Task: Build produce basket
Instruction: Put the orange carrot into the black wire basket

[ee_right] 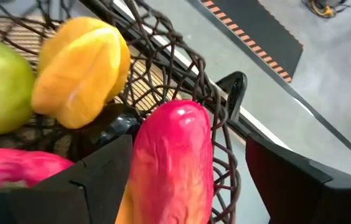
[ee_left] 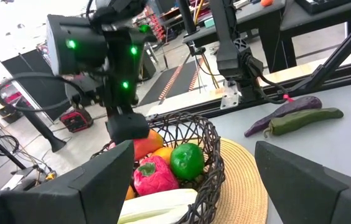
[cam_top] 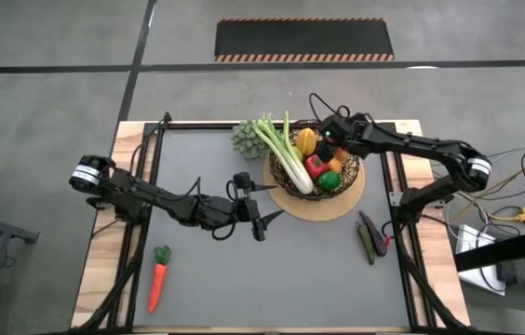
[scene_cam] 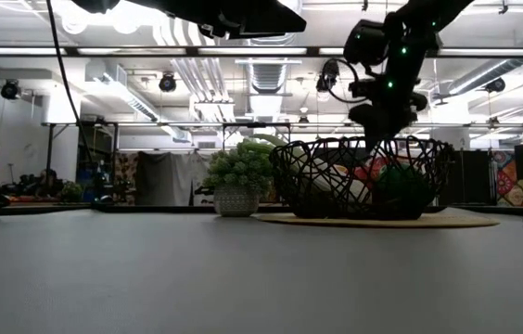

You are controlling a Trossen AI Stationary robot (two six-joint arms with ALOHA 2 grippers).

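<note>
Two grippers show. The right gripper [cam_top: 330,141] hangs over the basket [cam_top: 281,175] at the table's far right, fingers apart astride a red-and-yellow piece [ee_right: 172,162] inside, though I cannot tell whether they touch it. The left gripper [cam_top: 264,207] waits mid-table, fingers apart, empty. A carrot [cam_top: 157,283] lies near left; a purple and a green piece [cam_top: 368,237] lie right.

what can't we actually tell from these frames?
- Low view: basket contents mostly masked by its mesh; carrot not in frame.
- High view: right hand fingertips lost against the produce, so contact is unclear.
- Right wrist view: red piece fills only part of the gap between the fingers and is cut by the bottom edge; held or released unclear.
- Left wrist view: left hand empty; carrot out of view.
</note>
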